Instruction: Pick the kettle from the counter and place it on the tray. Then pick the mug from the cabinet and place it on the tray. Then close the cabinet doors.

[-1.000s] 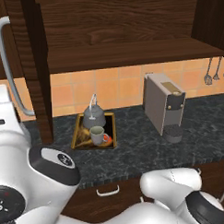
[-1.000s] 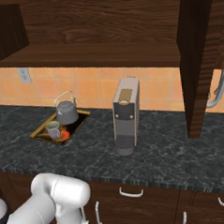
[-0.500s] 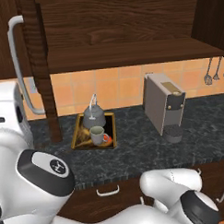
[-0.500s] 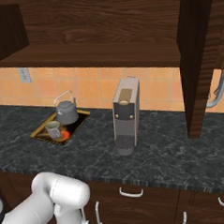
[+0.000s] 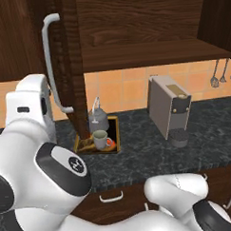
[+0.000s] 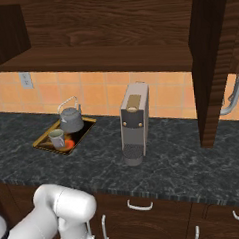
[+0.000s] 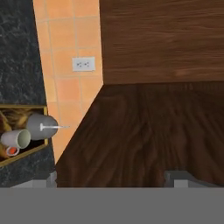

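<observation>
Orange tiled wall runs behind the counter, a dark speckled stone worktop above dark wood drawers, with the cabinet and its wide inner shelf hanging over it.

At the left of the left base view, the white arm rises in a tall bend, its upper link standing just beside the left cabinet door. That door stands swung partway out, edge-on to the camera, its long silver-grey bar handle running upright. In the hand view the gripper looks straight at a dark wood panel close in front of it; its two finger tips sit far apart at the bottom corners, so the pincer is wide and holds nothing.

Next comes the tray, lying flat on the counter near the wall, its long axis running from the wall toward the counter's front. The kettle stands upright on the wall end of the tray, wire handle arched above it. The mug stands upright on the front end, mouth up, close to the kettle.

Further right, a boxy grey coffee machine stands well apart from the tray. The right cabinet door stands open, jutting out over the counter.
</observation>
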### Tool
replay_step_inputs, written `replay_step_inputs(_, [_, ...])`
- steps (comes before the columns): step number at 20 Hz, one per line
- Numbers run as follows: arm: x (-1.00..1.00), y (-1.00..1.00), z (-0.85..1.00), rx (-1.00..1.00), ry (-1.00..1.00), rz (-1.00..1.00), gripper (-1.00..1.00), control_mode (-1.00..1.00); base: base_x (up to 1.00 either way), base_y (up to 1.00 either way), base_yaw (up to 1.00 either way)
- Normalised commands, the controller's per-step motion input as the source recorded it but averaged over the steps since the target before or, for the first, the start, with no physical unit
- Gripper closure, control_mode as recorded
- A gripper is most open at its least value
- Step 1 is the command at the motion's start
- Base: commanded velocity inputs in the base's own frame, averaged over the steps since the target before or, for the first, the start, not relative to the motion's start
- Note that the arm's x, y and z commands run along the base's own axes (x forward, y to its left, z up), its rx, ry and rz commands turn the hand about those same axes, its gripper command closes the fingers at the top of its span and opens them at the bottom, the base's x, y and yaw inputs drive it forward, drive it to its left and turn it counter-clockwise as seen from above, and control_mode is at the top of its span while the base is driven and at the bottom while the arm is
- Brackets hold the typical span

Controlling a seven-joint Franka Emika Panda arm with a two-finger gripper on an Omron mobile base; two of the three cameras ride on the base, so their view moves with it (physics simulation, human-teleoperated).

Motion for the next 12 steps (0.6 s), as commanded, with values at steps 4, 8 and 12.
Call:
replay_step_inputs(4, [0.37,-0.80,0.00,0.00,0.00,0.00,-1.00,-1.00,0.00,0.00,0.00])
replay_step_inputs(8, [0.40,-0.83,-0.01,0.00,-0.01,0.00,-1.00,-1.00,0.00,0.00,0.00])
replay_step_inputs(12, [0.54,-0.80,-0.03,0.00,0.00,0.00,-1.00,-1.00,0.00,0.00,0.00])
